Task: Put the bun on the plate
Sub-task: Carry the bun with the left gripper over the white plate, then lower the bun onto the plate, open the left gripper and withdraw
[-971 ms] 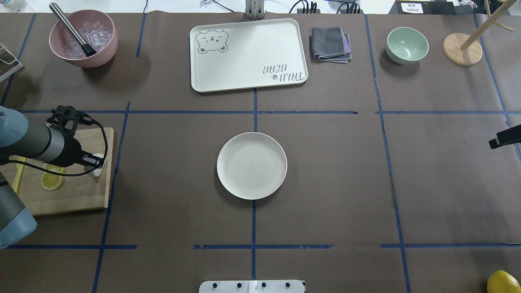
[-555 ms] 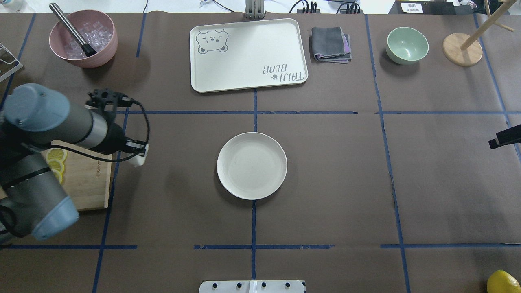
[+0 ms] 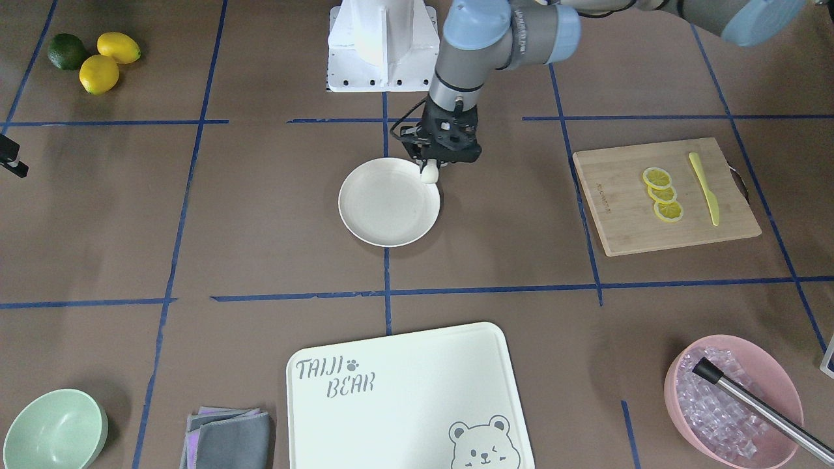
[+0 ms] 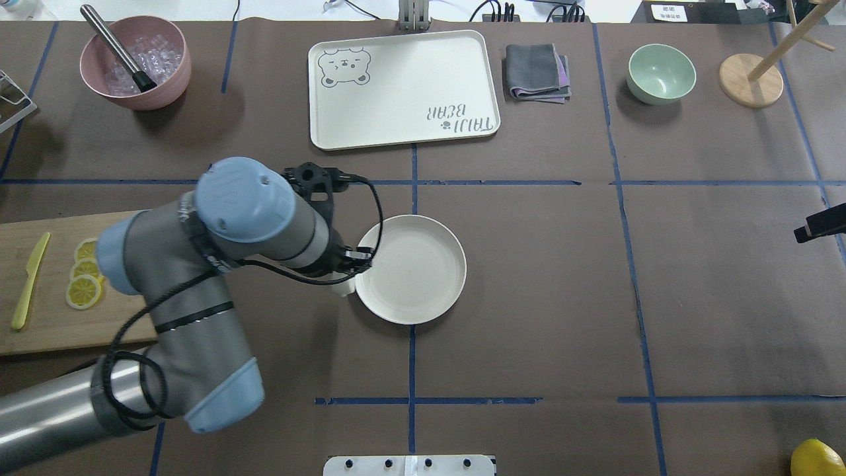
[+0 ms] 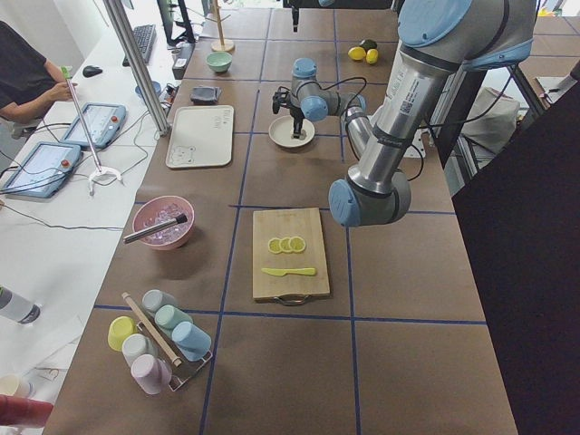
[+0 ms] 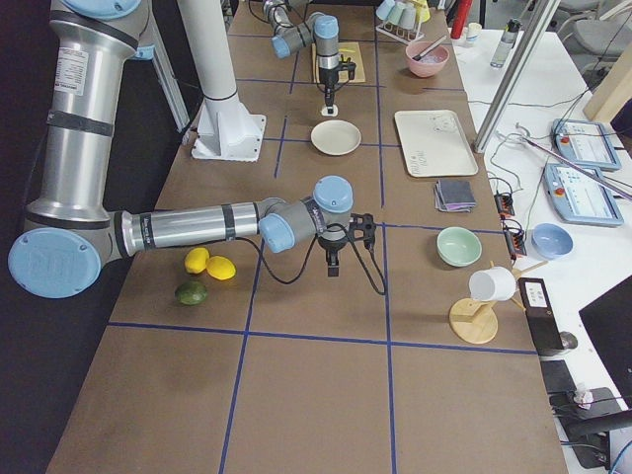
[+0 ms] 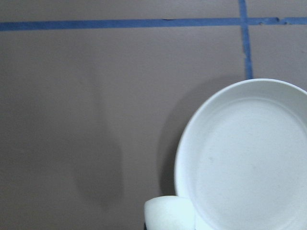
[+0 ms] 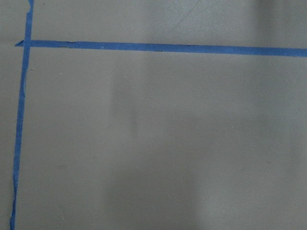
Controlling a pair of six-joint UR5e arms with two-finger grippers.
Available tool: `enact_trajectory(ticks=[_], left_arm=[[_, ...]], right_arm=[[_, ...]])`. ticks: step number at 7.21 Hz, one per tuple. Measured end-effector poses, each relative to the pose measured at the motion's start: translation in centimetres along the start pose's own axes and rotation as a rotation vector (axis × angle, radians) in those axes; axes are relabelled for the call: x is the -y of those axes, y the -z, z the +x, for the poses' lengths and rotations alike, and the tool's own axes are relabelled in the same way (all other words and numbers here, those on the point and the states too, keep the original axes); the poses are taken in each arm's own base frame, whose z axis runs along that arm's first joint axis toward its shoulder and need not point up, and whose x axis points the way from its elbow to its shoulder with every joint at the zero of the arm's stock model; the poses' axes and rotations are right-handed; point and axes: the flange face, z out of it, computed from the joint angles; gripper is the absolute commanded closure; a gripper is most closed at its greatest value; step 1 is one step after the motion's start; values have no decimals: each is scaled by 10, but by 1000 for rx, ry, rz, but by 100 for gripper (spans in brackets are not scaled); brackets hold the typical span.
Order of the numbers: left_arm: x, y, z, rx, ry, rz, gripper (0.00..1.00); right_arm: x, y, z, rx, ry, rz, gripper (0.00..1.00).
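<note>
The bun point(image 3: 429, 173), a small smooth white lump, is held in my left gripper point(image 3: 431, 168), which is shut on it. It hangs over the near-left rim of the round cream plate point(image 4: 423, 277) at the table's middle; in the overhead view only a bit of the bun point(image 4: 343, 289) peeks out below the wrist. The left wrist view shows the bun point(image 7: 168, 213) at the bottom edge beside the plate point(image 7: 249, 158). My right gripper point(image 4: 819, 223) hovers over bare table at the far right, and I cannot tell how its jaws stand.
A wooden cutting board point(image 4: 46, 324) with lemon slices point(image 4: 82, 291) and a yellow knife lies at the left. Along the far side stand a pink ice bowl point(image 4: 135, 63), a bear-printed tray point(image 4: 403, 89), a grey cloth point(image 4: 537, 71) and a green bowl point(image 4: 661, 73).
My left arm has swung right from the cutting board, carrying the bun across the table to the plate's left rim. The right arm has not moved.
</note>
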Motion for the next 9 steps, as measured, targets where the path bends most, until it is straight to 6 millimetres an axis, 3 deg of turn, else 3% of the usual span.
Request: enact_trajectory(ticks=[1, 2, 5, 6, 7, 9], left_arm=[[5, -22, 35, 32, 31, 16, 70], [9, -38, 51, 60, 52, 21, 70], [7, -63, 56, 99, 59, 11, 68], [5, -65, 56, 101, 56, 9, 49], [5, -66, 56, 101, 55, 8, 48], [4, -66, 56, 100, 54, 8, 29]], right_arm=[[0, 0, 0, 0, -1, -1, 0], [-1, 0, 1, 0, -2, -1, 0], [0, 0, 0, 0, -5, 0, 0], [0, 0, 0, 0, -6, 1, 0], [0, 0, -1, 1, -6, 2, 0], [0, 1, -1, 2, -6, 3, 0]])
